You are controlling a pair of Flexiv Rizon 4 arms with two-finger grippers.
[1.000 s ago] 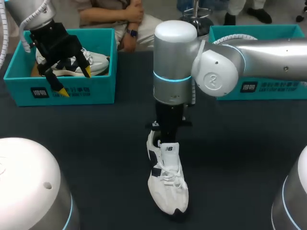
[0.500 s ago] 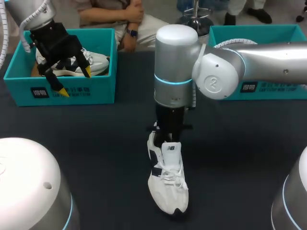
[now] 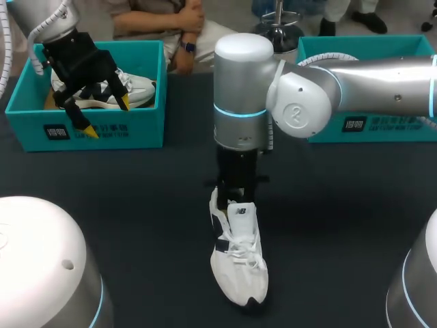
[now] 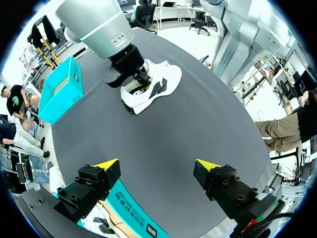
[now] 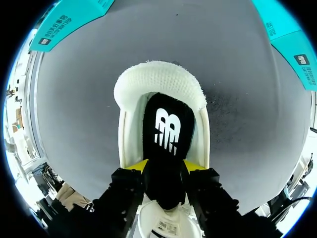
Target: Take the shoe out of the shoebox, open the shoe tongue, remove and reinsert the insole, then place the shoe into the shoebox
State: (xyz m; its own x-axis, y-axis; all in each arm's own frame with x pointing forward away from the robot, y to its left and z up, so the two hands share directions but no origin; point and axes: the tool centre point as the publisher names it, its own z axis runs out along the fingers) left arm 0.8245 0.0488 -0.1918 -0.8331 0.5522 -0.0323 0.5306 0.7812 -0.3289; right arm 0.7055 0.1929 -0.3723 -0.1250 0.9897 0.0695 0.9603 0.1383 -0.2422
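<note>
Our right gripper (image 5: 163, 166) pinches the black logo-printed insole (image 5: 167, 134) inside the white mesh sneaker (image 3: 237, 263) on the dark table (image 3: 136, 205), apparently to slide it. Our left gripper (image 4: 157, 164) hangs spread wide over the teal cardboard shoebox (image 3: 89, 126), out of the way.

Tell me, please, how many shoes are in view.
2. One white shoe lies mid-table under the right arm; a second shoe sits in the left shoebox. The right shoebox is partly hidden, so more may be there.
</note>
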